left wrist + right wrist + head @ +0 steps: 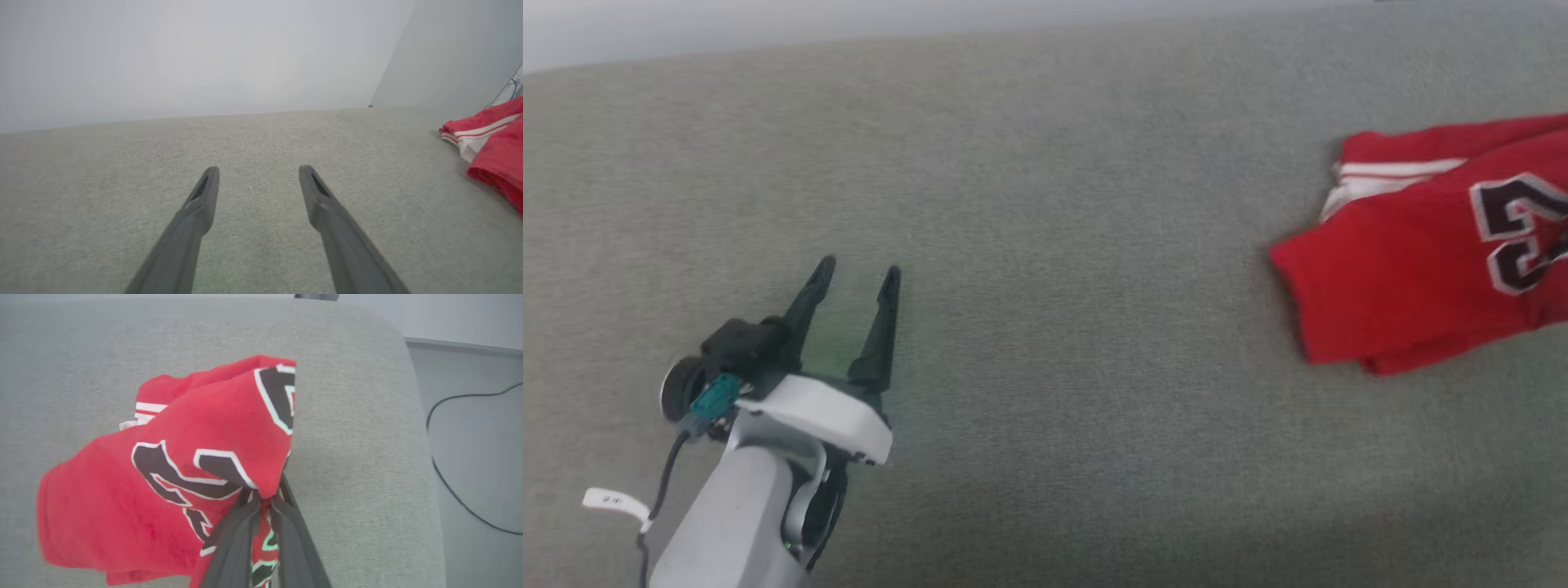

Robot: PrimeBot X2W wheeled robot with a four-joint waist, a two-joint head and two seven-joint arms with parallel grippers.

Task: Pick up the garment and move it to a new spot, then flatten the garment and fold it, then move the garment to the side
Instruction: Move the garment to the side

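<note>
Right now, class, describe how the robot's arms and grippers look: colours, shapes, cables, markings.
The left gripper has two long, dark, tapering fingers on a black base. Behind it: a white wrist shell, pale grey forearm, teal connector, black cable and white tag. The right gripper has dark grey fingers.

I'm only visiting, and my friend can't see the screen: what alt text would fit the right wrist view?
The right gripper is shut on a pinch of the red garment, drawing the cloth with its black, white-outlined number into a peak over a grey fabric surface. A red edge with white stripes peeks out behind it.
</note>
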